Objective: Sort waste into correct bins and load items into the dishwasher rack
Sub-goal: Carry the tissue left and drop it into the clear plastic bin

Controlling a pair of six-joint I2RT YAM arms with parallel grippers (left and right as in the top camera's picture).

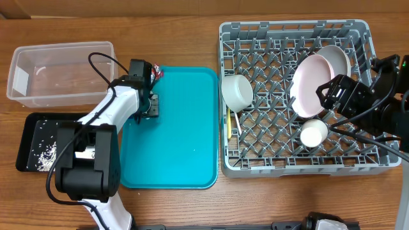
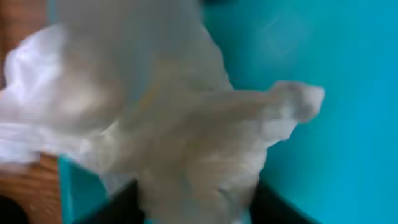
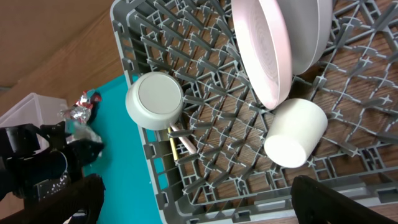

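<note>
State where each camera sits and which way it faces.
Overhead: above the table, facing straight down; teal tray, dishwasher rack, both arms show.
Left wrist: on the left gripper, close on the blurred napkin over the tray; fingers show.
Right wrist: on the right gripper above the rack, facing bowl and cup; both fingers show.
Shared: overhead and right wrist both see rack, pink plate, cup.

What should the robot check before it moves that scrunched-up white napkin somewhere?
1. Crumpled white paper napkin sits in the left end effector: not yet, it lies between the open fingers.
2. Grip is firm: cannot tell, the view is blurry.
3. Clear plastic rectangular tub has room: ok.
4. Right end effector is out of the way, over the grey plastic dishwasher rack: ok.
5. Crumpled red-and-silver foil wrapper is binned: not ok, it lies at the teal serving tray's corner.
</note>
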